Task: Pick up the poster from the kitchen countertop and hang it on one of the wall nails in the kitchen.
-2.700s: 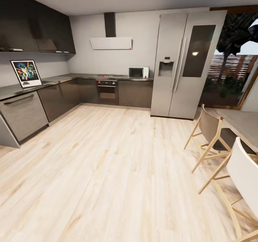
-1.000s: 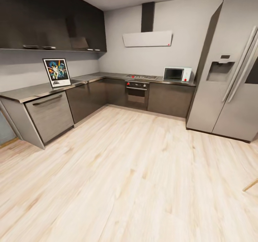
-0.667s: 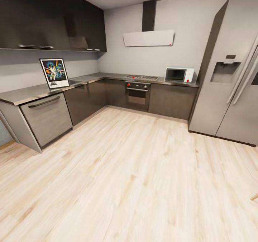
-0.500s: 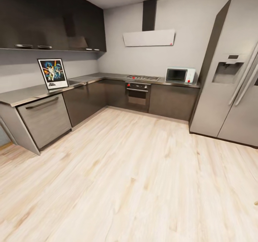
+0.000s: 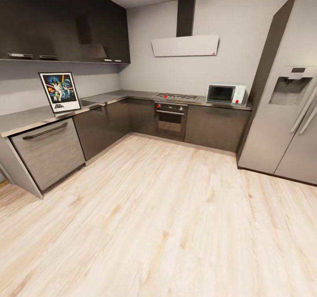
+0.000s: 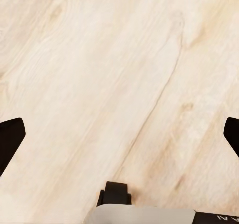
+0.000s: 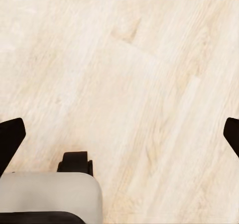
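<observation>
Poster (image 5: pixel 59 92) was at left of the head frame, standing upright on the grey counter (image 5: pixel 26 117), leaning back against the pale wall under the dark upper cabinets (image 5: pixel 61 22). Nothing touching it. Counter ran L-shaped toward the back wall, past the hob (image 5: pixel 177 97) and oven (image 5: pixel 171 115) at centre, to the white microwave (image 5: pixel 225 93) right of centre. Range hood (image 5: pixel 185 45) above the hob, fridge (image 5: pixel 288 99) at the right edge. Light wood floor (image 5: pixel 167 218) filled the lower half.

Left gripper (image 6: pixel 119 137): jaws spread wide, dark fingertips (image 6: pixel 10 139) at both frame edges, only floor between them. Right gripper (image 7: pixel 119 137): same, jaws spread wide, holding nothing, floor below. Wall nails too small to make out.
</observation>
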### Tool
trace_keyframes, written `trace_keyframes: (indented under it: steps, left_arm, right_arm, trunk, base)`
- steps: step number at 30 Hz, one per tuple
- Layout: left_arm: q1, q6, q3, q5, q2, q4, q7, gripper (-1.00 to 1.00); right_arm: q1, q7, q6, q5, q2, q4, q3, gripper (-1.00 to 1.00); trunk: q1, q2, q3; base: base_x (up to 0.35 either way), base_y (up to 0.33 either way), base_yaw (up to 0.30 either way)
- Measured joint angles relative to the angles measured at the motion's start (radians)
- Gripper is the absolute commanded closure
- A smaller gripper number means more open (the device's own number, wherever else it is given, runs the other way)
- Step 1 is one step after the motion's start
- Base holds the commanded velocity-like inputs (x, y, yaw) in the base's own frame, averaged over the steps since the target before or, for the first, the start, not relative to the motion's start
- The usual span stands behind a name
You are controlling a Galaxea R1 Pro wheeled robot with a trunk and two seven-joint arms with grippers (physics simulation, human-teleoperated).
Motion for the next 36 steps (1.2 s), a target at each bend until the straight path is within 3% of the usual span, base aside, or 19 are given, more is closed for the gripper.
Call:
trace_keyframes:
  steps: [12, 36]
  left_arm:
    - [0.000, 0.000, 0.000, -0.001, 0.000, 0.000, 0.000, -1.00]
    - [0.000, 0.000, 0.003, 0.000, 0.011, 0.000, 0.000, -1.00]
  right_arm:
    - [0.000, 0.000, -0.001, 0.000, 0.000, 0.000, -0.001, -1.00]
    - [0.000, 0.000, -0.022, -0.001, -0.012, -0.001, -0.002, -1.00]
  trunk:
    - [0.000, 0.000, 0.000]
    - [0.000, 0.000, 0.000]
  base:
    - [0.282, 0.198, 0.000]
    - [0.339, 0.008, 0.000]
